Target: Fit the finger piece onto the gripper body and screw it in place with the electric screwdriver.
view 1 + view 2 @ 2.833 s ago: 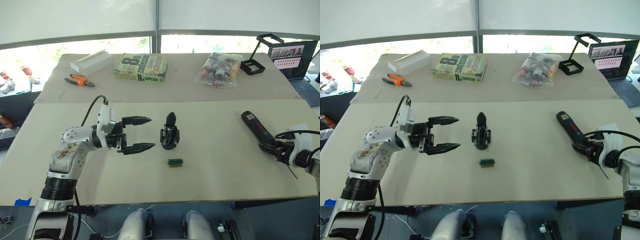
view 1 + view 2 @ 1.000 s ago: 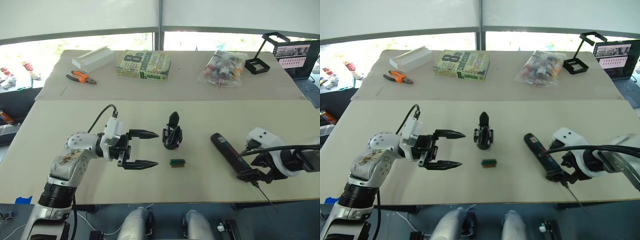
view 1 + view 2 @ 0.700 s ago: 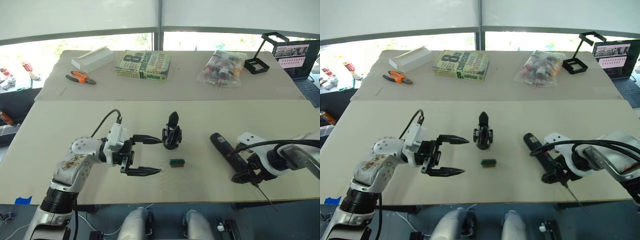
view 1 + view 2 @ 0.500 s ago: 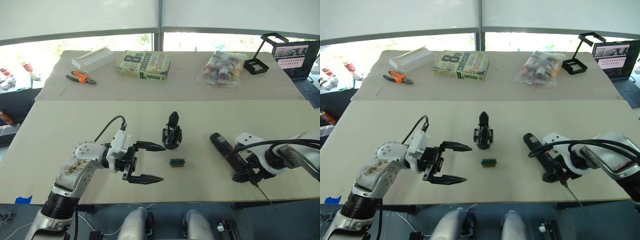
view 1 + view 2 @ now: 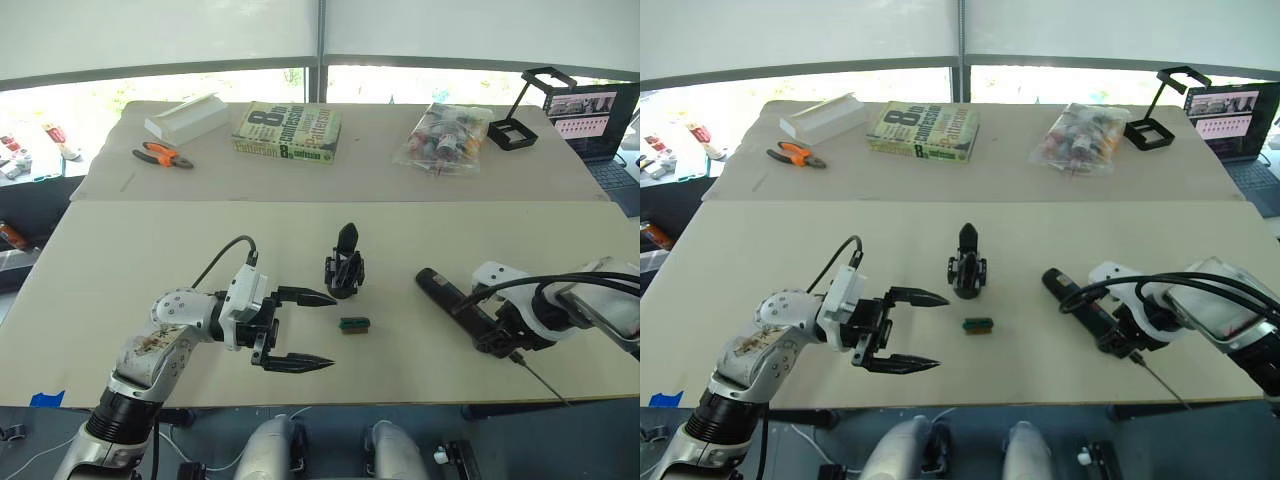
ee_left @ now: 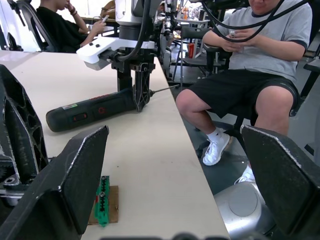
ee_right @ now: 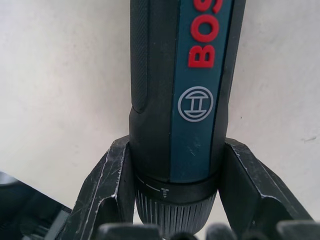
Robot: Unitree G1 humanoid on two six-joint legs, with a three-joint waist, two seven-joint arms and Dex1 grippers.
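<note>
The gripper body (image 5: 343, 273) stands upright mid-table, a pointed black finger on top; in the left wrist view it looms close (image 6: 20, 130). A loose finger piece is out of view. My left gripper (image 5: 332, 331) is open just left of and nearer than the body, its far fingertip almost at the base, holding nothing. The electric screwdriver (image 5: 452, 299) lies slanted right of centre, with its thin bit (image 5: 542, 382) pointing over the table's front edge. My right gripper (image 5: 497, 336) is shut on it near the chuck, fingers (image 7: 107, 190) on both sides of the barrel (image 7: 182, 90).
A tiny green block (image 5: 354, 325) lies just in front of the body. At the back are a book (image 5: 285, 131), orange pliers (image 5: 160, 157), a white box (image 5: 185, 117), a plastic bag (image 5: 445, 137), a black stand (image 5: 520, 110) and a laptop (image 5: 590, 110). A person (image 6: 250, 75) sits beyond the table edge.
My right gripper carried the screwdriver from the table's right side toward the middle and swung its bit toward the front edge. My left gripper moved nearer and rightward, staying open.
</note>
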